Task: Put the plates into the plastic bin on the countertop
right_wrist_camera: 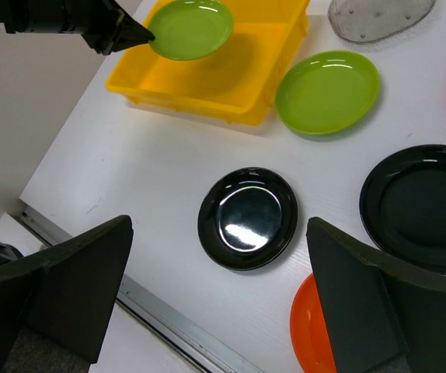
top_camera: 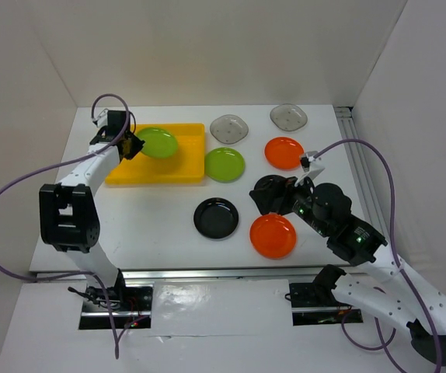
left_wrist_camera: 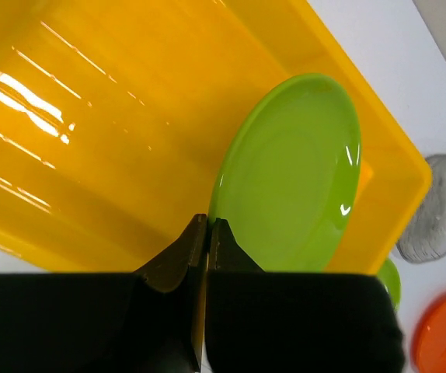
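Walls: plain white panels point(top_camera: 231, 47) at back and both sides;
Front edge: metal rail point(top_camera: 207, 273);
Light: bright, even; soft shadows on the white countertop point(top_camera: 168, 241)

The top external camera looks steeply down from the near side over the whole white table point(top_camera: 161, 233), the left wrist camera sits close over the bright yellow rectangular plastic bin point(left_wrist_camera: 91, 155), and the right wrist camera, higher, faces the table's left, sharing that bin with both.
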Robot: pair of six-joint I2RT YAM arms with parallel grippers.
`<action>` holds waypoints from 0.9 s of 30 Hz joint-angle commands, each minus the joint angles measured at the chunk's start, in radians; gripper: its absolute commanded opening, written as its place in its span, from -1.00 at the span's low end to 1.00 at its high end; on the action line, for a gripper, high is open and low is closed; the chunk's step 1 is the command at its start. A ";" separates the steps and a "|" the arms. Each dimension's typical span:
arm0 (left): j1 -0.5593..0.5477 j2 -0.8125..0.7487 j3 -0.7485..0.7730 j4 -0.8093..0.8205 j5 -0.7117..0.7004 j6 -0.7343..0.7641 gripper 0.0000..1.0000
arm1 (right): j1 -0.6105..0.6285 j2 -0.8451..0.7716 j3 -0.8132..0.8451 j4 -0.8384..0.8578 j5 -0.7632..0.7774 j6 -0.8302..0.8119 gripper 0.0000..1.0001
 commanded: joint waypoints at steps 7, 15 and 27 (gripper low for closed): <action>0.035 0.173 0.056 0.090 0.070 0.045 -1.00 | -0.003 -0.008 -0.014 0.046 0.009 -0.006 1.00; 0.055 0.182 0.066 0.077 0.079 0.058 0.10 | -0.003 0.001 -0.005 0.026 0.019 -0.006 1.00; -0.005 -0.270 -0.038 0.168 0.120 0.146 1.00 | -0.003 0.014 -0.005 0.037 0.007 0.003 1.00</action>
